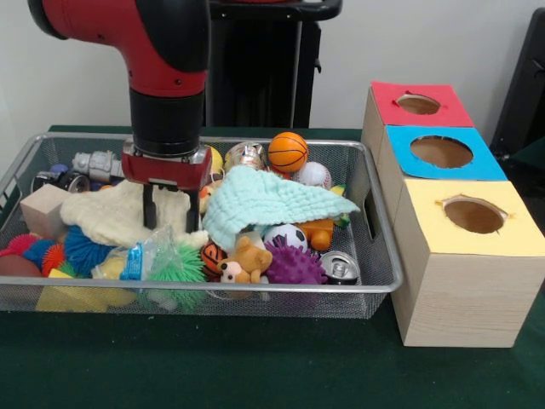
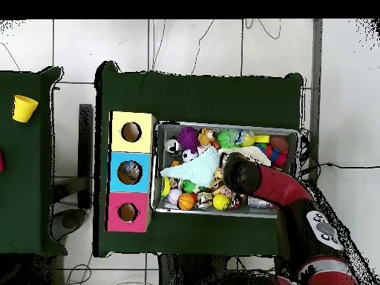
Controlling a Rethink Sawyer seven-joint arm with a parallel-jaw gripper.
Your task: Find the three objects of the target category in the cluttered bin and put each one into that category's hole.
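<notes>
The claw (image 1: 171, 215) hangs low in the left half of the wire-mesh bin (image 1: 379, 256), its two dark fingers (image 1: 150, 207) spread apart and pressed down into the cream cloth (image 1: 115, 213) at centre-left of the front view. Whether they have any fabric between them cannot be told; nothing is visibly lifted.

The task does not name the target category, so the likely candidates are a judgement: several balls lie in the clutter. An orange basketball (image 1: 288, 151) sits at the upper middle of the bin, a white baseball (image 1: 313, 175) just right of it, and a small soccer ball (image 1: 285, 235) peeks out beneath the mint green cloth (image 1: 268, 200) draped across the centre. The three-hole box (image 1: 451, 221) stands just right of the bin, with a red-topped hole (image 1: 418, 104) at the back, a blue-topped hole (image 1: 441, 152) in the middle and a yellow-topped hole (image 1: 473, 215) nearest the lower right.

Risks from here: closing on the cream cloth could drag it upward and spill neighbours such as the green spiky ball (image 1: 177, 266) or the plastic packet (image 1: 140, 260). Loose fabric may also snag a finger, or shift to bury a ball further. The soccer ball is half covered, so a grab there could catch mint cloth instead.
</notes>
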